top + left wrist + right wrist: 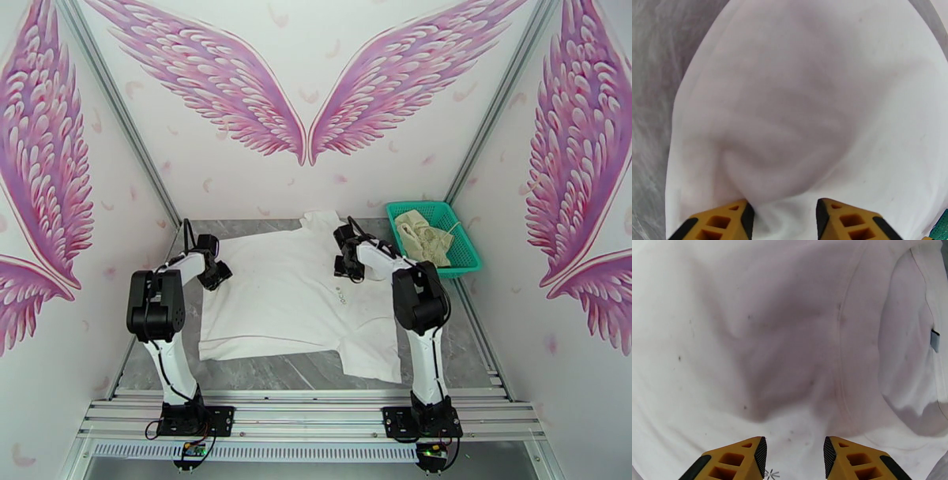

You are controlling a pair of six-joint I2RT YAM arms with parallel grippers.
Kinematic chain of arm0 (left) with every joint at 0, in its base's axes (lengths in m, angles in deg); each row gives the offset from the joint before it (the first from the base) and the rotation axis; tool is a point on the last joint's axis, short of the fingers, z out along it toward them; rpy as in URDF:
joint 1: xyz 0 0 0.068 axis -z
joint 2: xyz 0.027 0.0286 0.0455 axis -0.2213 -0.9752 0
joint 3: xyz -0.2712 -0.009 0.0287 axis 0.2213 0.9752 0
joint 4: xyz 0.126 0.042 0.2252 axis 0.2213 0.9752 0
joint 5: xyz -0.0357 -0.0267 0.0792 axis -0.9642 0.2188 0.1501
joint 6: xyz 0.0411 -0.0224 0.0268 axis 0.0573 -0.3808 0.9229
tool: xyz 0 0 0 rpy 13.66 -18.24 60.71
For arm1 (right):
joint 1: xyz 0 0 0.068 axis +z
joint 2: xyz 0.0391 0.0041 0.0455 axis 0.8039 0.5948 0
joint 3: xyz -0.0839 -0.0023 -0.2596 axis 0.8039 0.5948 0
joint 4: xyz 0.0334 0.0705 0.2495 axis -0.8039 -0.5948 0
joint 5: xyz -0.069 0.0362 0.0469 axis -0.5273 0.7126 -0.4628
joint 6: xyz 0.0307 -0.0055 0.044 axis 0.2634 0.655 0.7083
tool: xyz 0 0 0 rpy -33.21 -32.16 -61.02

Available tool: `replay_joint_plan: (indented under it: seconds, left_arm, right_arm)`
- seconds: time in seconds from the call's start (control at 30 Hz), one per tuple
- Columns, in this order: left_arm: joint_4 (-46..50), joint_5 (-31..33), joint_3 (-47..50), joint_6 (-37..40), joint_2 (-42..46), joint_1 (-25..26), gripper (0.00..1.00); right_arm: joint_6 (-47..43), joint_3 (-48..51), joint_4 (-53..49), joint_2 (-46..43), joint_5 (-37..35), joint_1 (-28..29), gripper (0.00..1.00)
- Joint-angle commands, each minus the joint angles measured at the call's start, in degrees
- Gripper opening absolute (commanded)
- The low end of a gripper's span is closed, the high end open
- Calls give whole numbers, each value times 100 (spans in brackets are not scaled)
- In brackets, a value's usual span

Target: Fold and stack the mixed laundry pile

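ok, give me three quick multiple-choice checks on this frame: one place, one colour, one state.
1. Where is the cream garment?
A) on the table
B) in the basket
C) draped over an arm

2. What colour is the basket?
A) teal-green
B) red
C) black

3. How does the white shirt lie?
A) folded into a small square
B) spread out on the table
C) balled up in the basket

Answers:
1 B: it sits inside the mesh walls at the far right.
2 A: the mesh is teal-green in the top view.
3 B: its body and sleeve lie opened out on the grey surface.
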Motion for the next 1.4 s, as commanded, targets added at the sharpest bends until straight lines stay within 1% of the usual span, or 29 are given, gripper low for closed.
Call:
replay_joint_plan:
  seconds: [0.0,0.1,0.23,0.33,0.43,0.53,0.57,0.63,0.7,0.73,0.8,0.93,1.0,1.07,1.13,1.2,1.3,1.37]
  left_arm:
    - [-35,-303,-630,-359,-621,-56,48]
    - [16,-460,-1275,-528,-1116,-62,48]
    - [321,-610,-2322,-651,-1847,-71,48]
    - [592,-617,-3055,-618,-2287,-79,48]
    - [966,-595,-3767,-404,-2560,-78,48]
    - [1408,-357,-4190,26,-2384,-79,51]
    - [1485,-247,-4134,177,-2151,-86,53]
    - [1488,-20,-3676,466,-1533,-96,57]
    - [1326,235,-2832,696,-664,-135,61]
    - [1223,304,-2262,751,-289,-170,62]
    - [940,347,-1104,806,636,-289,63]
    - [812,407,996,932,2036,-624,64]
    - [755,373,1944,994,2642,-884,66]
    - [762,334,2512,1105,2969,-1100,66]
    - [769,340,2844,1170,3170,-1248,66]
    - [580,83,3096,1163,3265,-1342,62]
    - [420,-274,3238,1028,3219,-1336,56]
    - [379,-384,3343,977,3258,-1311,53]
  right_arm:
    - [63,-684,-194,526,270,-209,46]
    - [165,-1284,-409,1001,440,-411,47]
    - [288,-1902,-535,1383,590,-604,48]
    - [305,-2482,-650,1709,646,-700,48]
    - [260,-3078,-699,2039,742,-763,48]
    - [181,-3816,-998,2245,818,-797,48]
    - [155,-3973,-1088,2208,843,-787,48]
    - [127,-3883,-1065,1896,889,-774,48]
    - [82,-3338,-907,1346,889,-732,49]
    - [79,-2975,-762,1043,872,-707,49]
    - [85,-1955,-301,264,850,-647,50]
    - [72,-240,263,-977,867,-550,51]
    - [68,728,520,-1608,885,-497,52]
    - [92,1595,722,-2110,927,-487,52]
    - [89,2314,798,-2550,942,-483,52]
    - [97,2993,846,-2974,938,-483,52]
    - [105,3797,784,-3518,899,-488,53]
    - [109,4234,689,-3853,794,-484,54]
